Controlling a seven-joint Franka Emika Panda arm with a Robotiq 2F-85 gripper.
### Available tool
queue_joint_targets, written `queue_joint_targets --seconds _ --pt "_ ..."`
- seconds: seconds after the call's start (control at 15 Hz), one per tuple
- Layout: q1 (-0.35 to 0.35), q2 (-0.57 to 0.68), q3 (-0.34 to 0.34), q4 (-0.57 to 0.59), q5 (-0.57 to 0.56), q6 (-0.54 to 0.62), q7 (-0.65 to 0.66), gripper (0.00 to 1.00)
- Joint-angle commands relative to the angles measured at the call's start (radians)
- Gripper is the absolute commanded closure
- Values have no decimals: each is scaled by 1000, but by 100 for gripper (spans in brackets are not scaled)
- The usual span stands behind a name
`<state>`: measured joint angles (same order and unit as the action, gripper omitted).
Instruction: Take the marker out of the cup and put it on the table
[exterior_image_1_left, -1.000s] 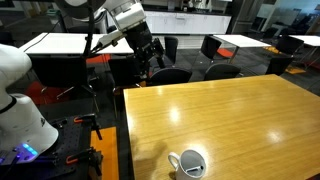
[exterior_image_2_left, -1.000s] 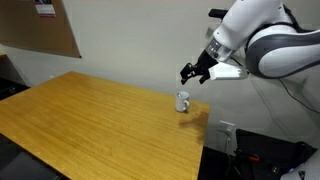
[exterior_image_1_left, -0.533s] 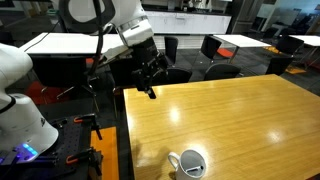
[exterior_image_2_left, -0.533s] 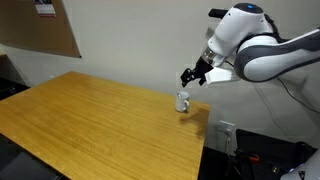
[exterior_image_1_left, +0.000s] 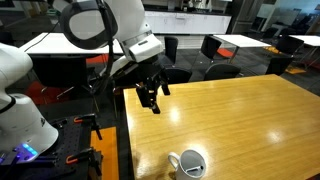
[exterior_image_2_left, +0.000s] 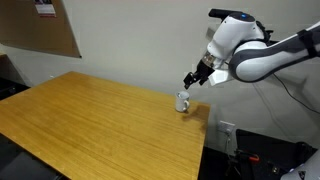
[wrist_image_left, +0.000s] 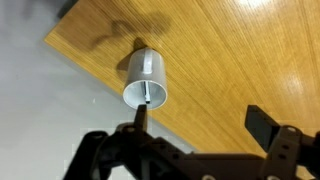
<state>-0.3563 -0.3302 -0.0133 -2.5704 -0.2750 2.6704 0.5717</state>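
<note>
The white cup (exterior_image_1_left: 190, 163) stands on the yellow wooden table (exterior_image_1_left: 230, 120) near its corner edge, and it shows in both exterior views (exterior_image_2_left: 183, 101). In the wrist view the cup (wrist_image_left: 146, 76) opens toward the camera, and the thin white marker (wrist_image_left: 146, 94) stands inside it. My gripper (exterior_image_1_left: 150, 96) hangs open and empty above the table, short of the cup and higher than it (exterior_image_2_left: 192, 81). In the wrist view its two dark fingers (wrist_image_left: 200, 125) are spread wide, and the left finger lies just below the cup's rim.
White-topped tables (exterior_image_1_left: 60, 42) with black chairs (exterior_image_1_left: 215, 48) stand behind the yellow table. The robot's white base (exterior_image_1_left: 20, 110) is beside the table. The table edge (wrist_image_left: 90, 75) runs close to the cup. A cork board (exterior_image_2_left: 45, 25) hangs on the wall.
My gripper has come down from behind the table's edge to over the tabletop, moving closer to the cup. The cup and marker have not moved.
</note>
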Motion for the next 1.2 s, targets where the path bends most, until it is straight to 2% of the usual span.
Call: queue_joint_targets --seconds 0.0,0.33,0.6,0.67,1.0,1.13 --pt "4 15 -51 0 14 29 -132 0" --pt "-1 63 -103 4 17 131 -238 0" --pt "42 124 -168 8 123 190 -368 0" --pt "7 94 -129 -2 78 159 -305 0" --pt "25 120 -152 1 105 170 -343 0" --pt "-8 131 -125 15 52 167 -274 0"
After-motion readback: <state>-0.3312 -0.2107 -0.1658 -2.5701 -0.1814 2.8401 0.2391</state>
